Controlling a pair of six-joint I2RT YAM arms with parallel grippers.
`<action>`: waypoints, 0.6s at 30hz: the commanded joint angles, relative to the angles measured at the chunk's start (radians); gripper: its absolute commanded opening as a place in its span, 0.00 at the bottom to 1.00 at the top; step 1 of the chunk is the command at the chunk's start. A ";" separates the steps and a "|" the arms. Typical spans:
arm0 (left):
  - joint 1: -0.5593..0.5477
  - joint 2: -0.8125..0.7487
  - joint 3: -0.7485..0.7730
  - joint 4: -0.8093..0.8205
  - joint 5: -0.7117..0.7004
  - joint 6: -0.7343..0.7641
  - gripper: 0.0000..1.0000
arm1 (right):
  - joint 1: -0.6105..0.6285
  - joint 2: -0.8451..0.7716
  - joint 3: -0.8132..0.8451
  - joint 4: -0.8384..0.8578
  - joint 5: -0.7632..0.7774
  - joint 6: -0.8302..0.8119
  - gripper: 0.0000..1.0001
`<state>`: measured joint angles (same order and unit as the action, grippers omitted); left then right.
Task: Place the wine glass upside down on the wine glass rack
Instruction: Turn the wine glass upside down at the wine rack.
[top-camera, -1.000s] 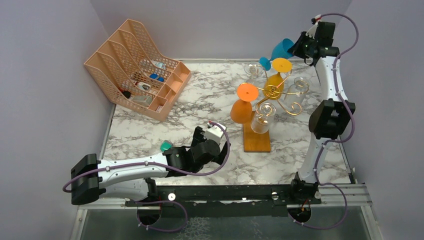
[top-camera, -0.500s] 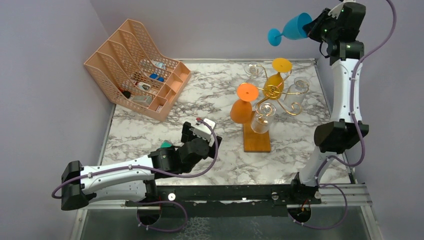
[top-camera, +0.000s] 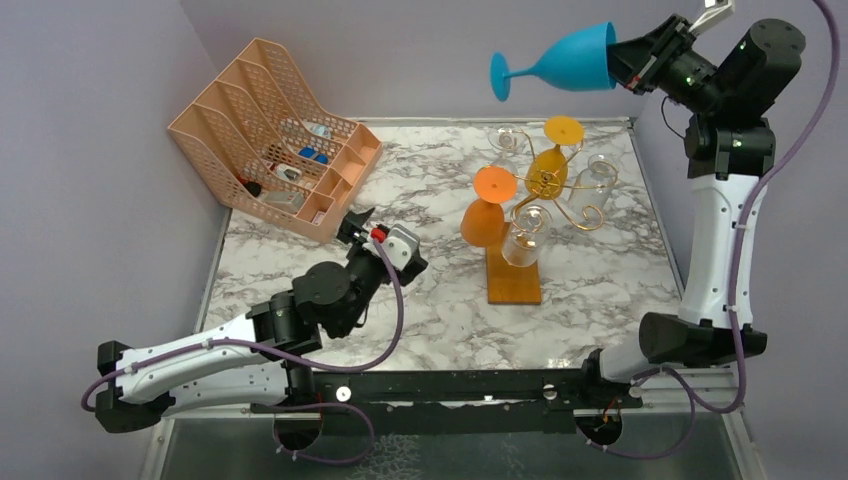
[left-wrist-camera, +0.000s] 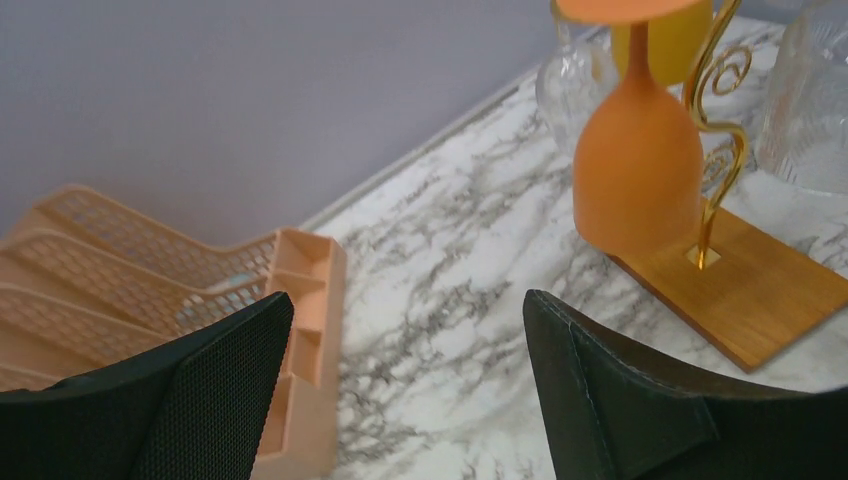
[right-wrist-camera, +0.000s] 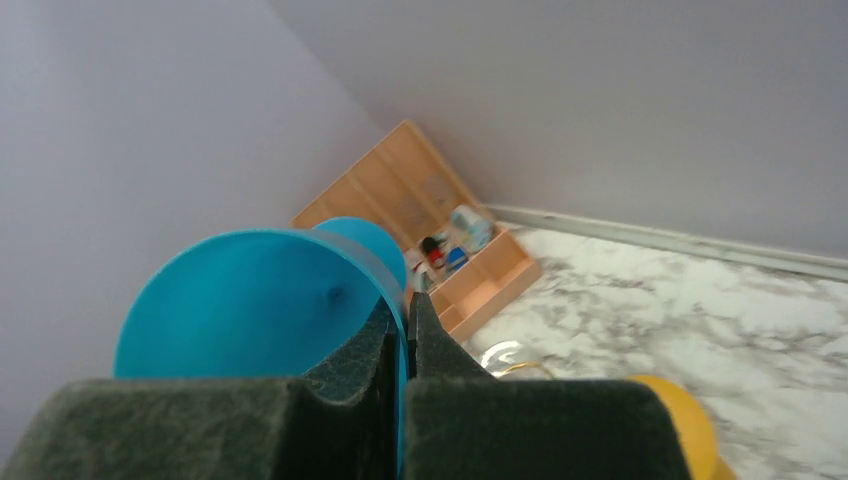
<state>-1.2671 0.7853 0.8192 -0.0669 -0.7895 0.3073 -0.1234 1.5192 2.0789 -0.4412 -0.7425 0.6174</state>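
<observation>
Your right claw (top-camera: 622, 58) is clamped on the rim of the blue wine glass (top-camera: 565, 62), which lies sideways at the upper right of the frame, above the wine glass rack (top-camera: 515, 280). Turn its foot upward, then lower it and slide the stem into an unoccupied spiral arm, clear of the orange glass (top-camera: 483, 222). Your left claw (top-camera: 358, 222) is spread apart and empty over the desk (top-camera: 600, 290).

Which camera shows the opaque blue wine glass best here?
Top external: the whole opaque blue wine glass shows, lying sideways in the right claw. Right wrist shows only its bowl and part of its foot, rim pinched. Left wrist misses it.
</observation>
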 joint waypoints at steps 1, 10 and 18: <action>0.000 -0.024 0.117 0.088 0.158 0.394 0.89 | 0.004 -0.075 -0.160 0.164 -0.355 0.177 0.01; 0.000 -0.090 0.219 -0.118 0.645 0.808 0.70 | 0.056 -0.201 -0.345 0.231 -0.542 0.116 0.01; 0.000 0.094 0.412 -0.258 0.656 0.983 0.85 | 0.074 -0.202 -0.350 0.225 -0.609 0.095 0.01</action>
<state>-1.2663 0.8009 1.1465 -0.2302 -0.1955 1.1488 -0.0635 1.3270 1.7260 -0.2657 -1.2621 0.7078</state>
